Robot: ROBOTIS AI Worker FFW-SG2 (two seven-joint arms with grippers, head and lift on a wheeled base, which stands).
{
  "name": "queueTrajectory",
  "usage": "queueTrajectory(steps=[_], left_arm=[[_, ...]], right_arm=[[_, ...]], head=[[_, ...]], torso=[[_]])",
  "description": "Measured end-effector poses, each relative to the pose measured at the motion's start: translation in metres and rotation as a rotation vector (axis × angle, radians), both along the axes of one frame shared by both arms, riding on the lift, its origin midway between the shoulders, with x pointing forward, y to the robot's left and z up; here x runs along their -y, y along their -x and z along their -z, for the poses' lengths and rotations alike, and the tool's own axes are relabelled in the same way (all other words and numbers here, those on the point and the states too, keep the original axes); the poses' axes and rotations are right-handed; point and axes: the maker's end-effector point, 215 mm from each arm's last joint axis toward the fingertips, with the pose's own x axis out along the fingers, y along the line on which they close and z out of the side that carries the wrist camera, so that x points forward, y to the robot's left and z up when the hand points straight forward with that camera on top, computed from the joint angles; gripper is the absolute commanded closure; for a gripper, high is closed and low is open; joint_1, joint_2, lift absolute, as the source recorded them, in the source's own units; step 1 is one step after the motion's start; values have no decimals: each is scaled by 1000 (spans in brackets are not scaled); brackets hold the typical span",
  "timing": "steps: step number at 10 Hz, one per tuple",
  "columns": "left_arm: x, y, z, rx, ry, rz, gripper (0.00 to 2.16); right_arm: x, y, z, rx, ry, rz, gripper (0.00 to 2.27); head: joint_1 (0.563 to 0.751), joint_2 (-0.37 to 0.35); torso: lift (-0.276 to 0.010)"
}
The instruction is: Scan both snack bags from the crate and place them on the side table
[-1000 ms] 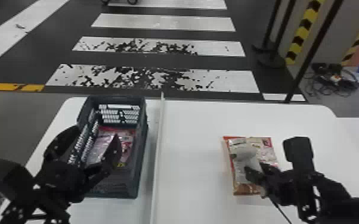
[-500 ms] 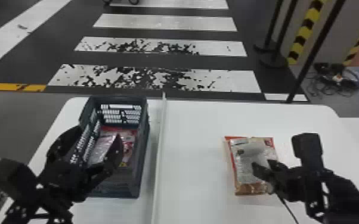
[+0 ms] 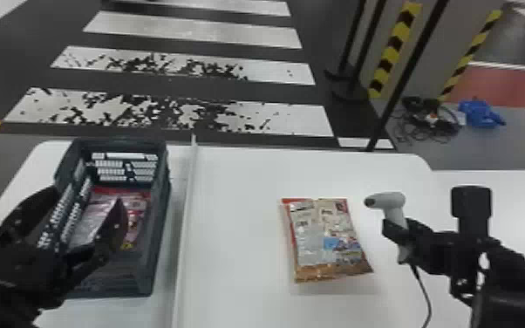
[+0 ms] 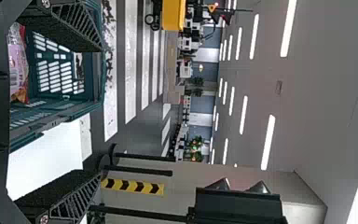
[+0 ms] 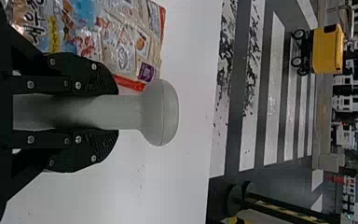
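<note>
Head view shows the left gripper [image 3: 87, 197] at the crate [image 3: 159, 218], with its two fingers standing wide apart and nothing between them but air. One finger is seen in front of the crate's left wall, the other in front of a snack bag [image 3: 93, 213] (this one is pink and red), which lies inside the crate. In the left wrist view the same wide gap can be seen, with the crate and part of the bag beside the upper finger.

The second snack bag [image 3: 327, 244] lies flat on the white table [image 3: 240, 235], to the right of the crate. Between crate and bag runs a thin pale strip [image 3: 184, 227].

To the right of this bag is the right gripper [image 3: 394, 229], and its jaws are closed around the handle of a pale scanner [image 3: 390, 201]. The scanner's dark window faces left, and from its handle hangs a cable [image 3: 425, 296]. Right wrist view confirms the hold: the handle is between both fingers, and the rounded head comes out beyond them.

Behind the table, tangled cables [image 3: 431, 124] lie on the floor beside a blue object [image 3: 479, 114].
</note>
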Motion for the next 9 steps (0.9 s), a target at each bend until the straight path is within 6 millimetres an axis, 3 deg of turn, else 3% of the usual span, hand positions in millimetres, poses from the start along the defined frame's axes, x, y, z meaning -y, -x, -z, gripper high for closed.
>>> queueTrajectory(steps=[2, 4, 7, 9], left_arm=[[0, 0, 1, -2, -2, 0, 63], [0, 0, 2, -5, -3, 0, 63], [4, -1, 1, -5, -1, 5, 63], [6, -2, 1, -6, -2, 6, 63]], right_arm=[[46, 0, 2, 30, 20, 68, 2243], [79, 0, 14, 40, 26, 115, 2243], [90, 3, 60, -16, -40, 160, 2243], [93, 3, 71, -24, -39, 159, 2243]], head=[[695, -258], [695, -294], [695, -318], [695, -323]], torso=[[-98], [-98], [-98], [-98]])
